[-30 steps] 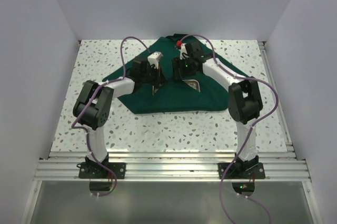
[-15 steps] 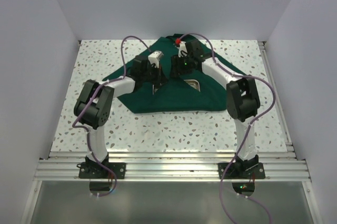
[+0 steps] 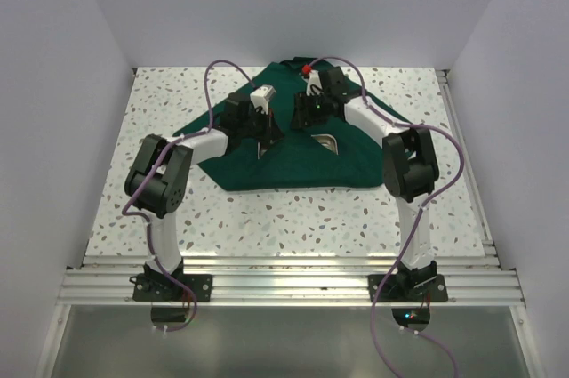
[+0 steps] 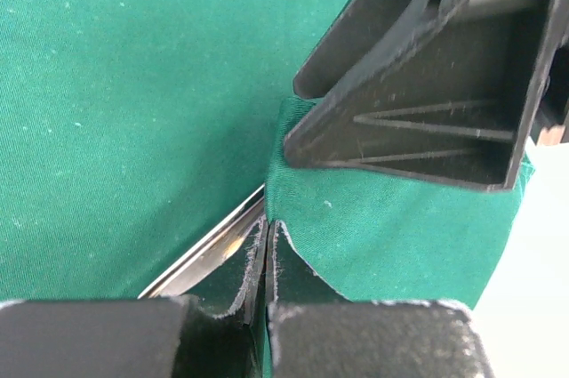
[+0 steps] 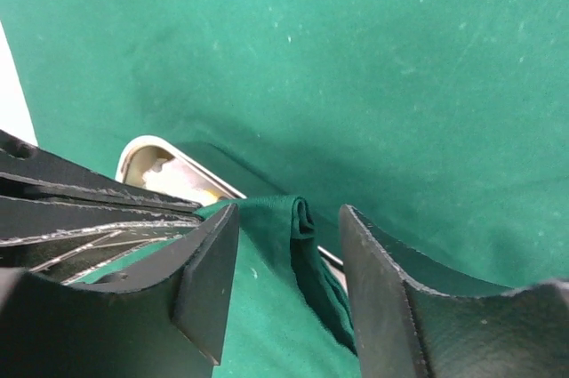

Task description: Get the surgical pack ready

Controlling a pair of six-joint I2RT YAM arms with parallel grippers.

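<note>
The dark green cloth [image 3: 293,169] lies spread on the speckled table, with a small steel tray [image 3: 325,140] on it. My left gripper [image 3: 264,133] is over the left part of the tray. In the left wrist view the left gripper [image 4: 268,222] is shut on a raised fold of the green cloth [image 4: 391,227], next to the tray's rim [image 4: 209,249]. In the right wrist view my right gripper [image 5: 290,211] is open, its jaws on either side of the same cloth fold [image 5: 300,222], not touching it. The tray [image 5: 160,164] shows behind it.
White walls enclose the table [image 3: 160,111] on three sides. A metal rail [image 3: 462,156] runs along the right edge and aluminium beams [image 3: 284,285] along the near edge. Purple cables [image 3: 210,84] arch over both arms. The right gripper's finger [image 4: 418,84] hangs close above the left gripper.
The right wrist has shifted slightly toward the back of the table over the cloth fold. The left arm and the cloth have stayed put.
</note>
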